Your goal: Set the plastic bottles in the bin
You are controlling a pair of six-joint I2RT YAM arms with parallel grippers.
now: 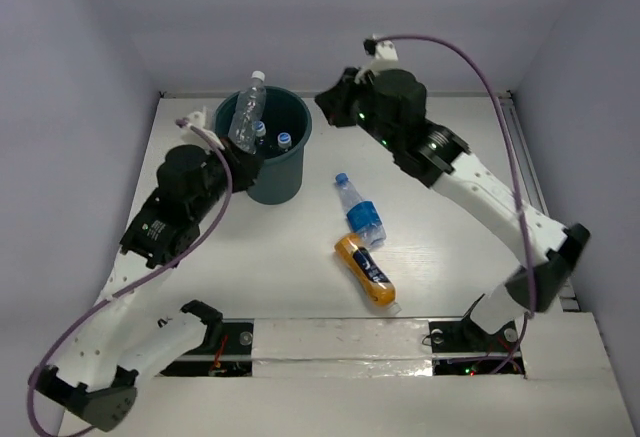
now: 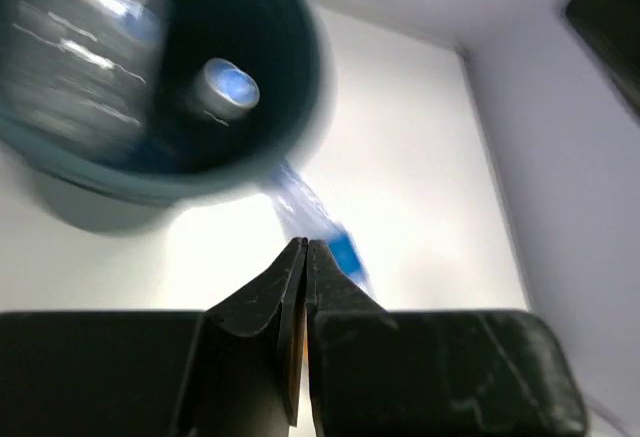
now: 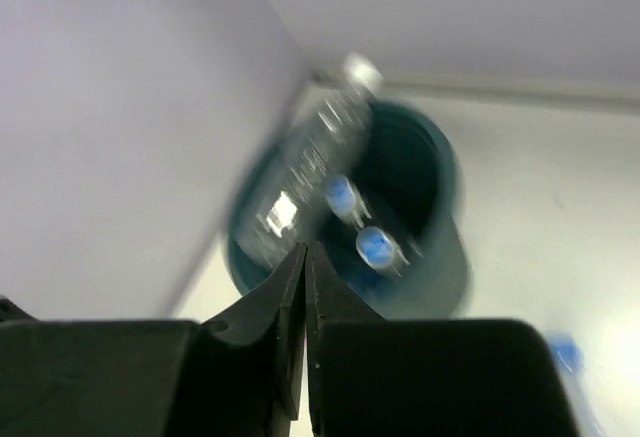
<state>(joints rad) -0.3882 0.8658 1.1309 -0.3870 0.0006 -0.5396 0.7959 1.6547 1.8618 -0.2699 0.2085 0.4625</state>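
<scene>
The dark teal bin (image 1: 272, 179) stands at the back left. A clear bottle (image 1: 246, 117) with a white cap leans out over its rim, and two blue caps (image 1: 284, 140) show inside. A clear bottle with a blue label (image 1: 359, 211) and an orange-yellow bottle (image 1: 365, 270) lie on the table right of the bin. My left gripper (image 1: 240, 159) is shut and empty at the bin's front rim. My right gripper (image 1: 327, 99) is shut and empty just right of the bin's rim. The left wrist view shows the bin (image 2: 120, 182) and the blue-label bottle (image 2: 325, 232). The right wrist view shows the bin (image 3: 445, 217) and the leaning bottle (image 3: 318, 162).
Grey walls close the table at the back and on both sides. A purple cable (image 1: 470, 57) loops over the right arm. A metal rail (image 1: 330, 337) runs along the near edge between the arm bases.
</scene>
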